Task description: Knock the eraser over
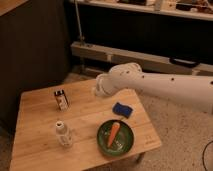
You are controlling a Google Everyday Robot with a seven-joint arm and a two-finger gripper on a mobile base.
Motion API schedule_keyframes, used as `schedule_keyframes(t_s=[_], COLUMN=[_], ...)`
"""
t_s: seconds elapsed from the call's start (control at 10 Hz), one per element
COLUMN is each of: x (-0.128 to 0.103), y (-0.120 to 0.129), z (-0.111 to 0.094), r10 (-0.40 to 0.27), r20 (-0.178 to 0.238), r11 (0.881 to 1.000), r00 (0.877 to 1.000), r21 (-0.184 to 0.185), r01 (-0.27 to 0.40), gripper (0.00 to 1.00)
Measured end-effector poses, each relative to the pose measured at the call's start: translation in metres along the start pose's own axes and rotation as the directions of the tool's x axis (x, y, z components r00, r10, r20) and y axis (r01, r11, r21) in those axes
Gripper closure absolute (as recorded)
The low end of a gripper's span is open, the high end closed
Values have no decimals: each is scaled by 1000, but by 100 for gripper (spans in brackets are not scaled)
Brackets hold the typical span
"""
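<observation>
The eraser (61, 99) is a small dark block with a white-and-orange label. It stands upright on the wooden table (35, 140), toward the back left. My white arm reaches in from the right, and its gripper (98, 90) hangs over the back middle of the table, to the right of the eraser and apart from it.
A small white bottle (62, 133) stands at the front left. A flat blue pad (122, 109) lies right of centre. A green plate (102, 140) with a carrot (114, 133) sits at the front right. A dark cabinet stands to the left, with shelving behind.
</observation>
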Motion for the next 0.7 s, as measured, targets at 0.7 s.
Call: schedule_keyframes(t_s=[0.7], x=[-31], y=[21], z=[47], r10=[-38], r20=[-10], r11=[998], r00=[999], r21=[-54], r01=[37], gripper=[100])
